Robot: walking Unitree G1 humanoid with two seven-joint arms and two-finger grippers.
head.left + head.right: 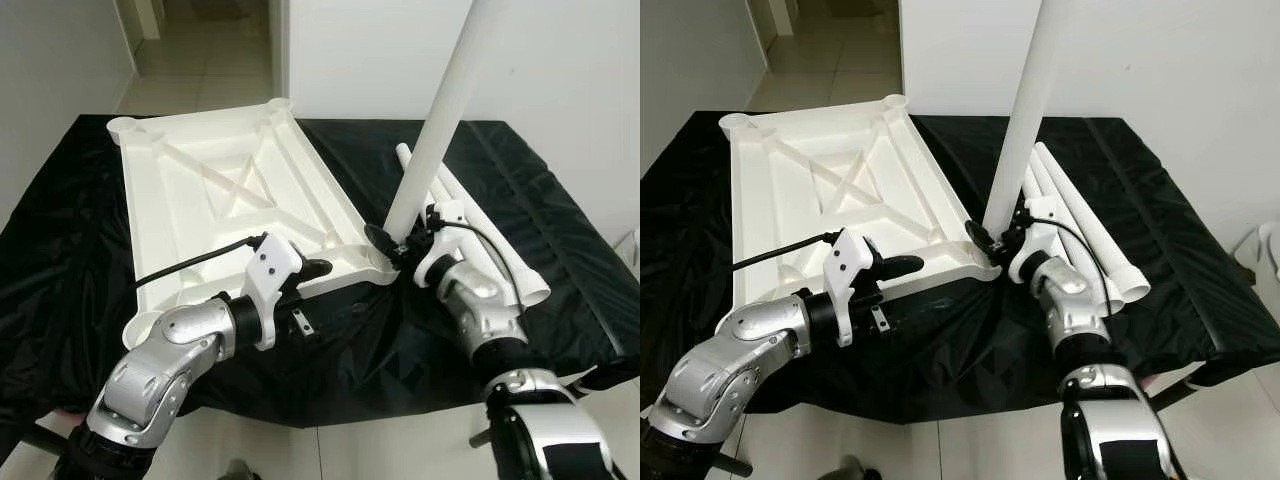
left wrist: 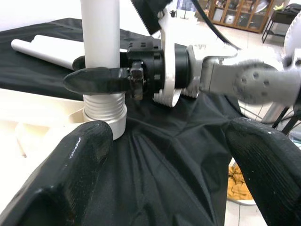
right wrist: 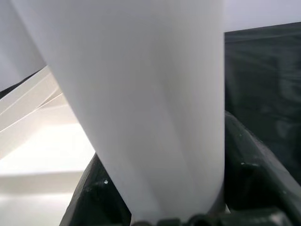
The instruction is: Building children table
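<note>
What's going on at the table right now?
The white tabletop lies upside down on the black cloth. The right end effector is shut on a white leg, holding it upright with its threaded end at the near corner socket. The left end effector, fingers open, sits at the tabletop's near edge. Three spare legs lie on the cloth beside it.

This looks like a room in a home or flat. A tabletop draped in black cloth point(image 1: 90, 250) stands against a plain white wall point(image 1: 560, 60). Beyond the tabletop's far left corner a doorway opens onto a corridor of pale floor tiles point(image 1: 205, 60). Past the tabletop's right end, a wooden glass-fronted cabinet point(image 2: 235, 16) stands on a similar tiled floor.
</note>
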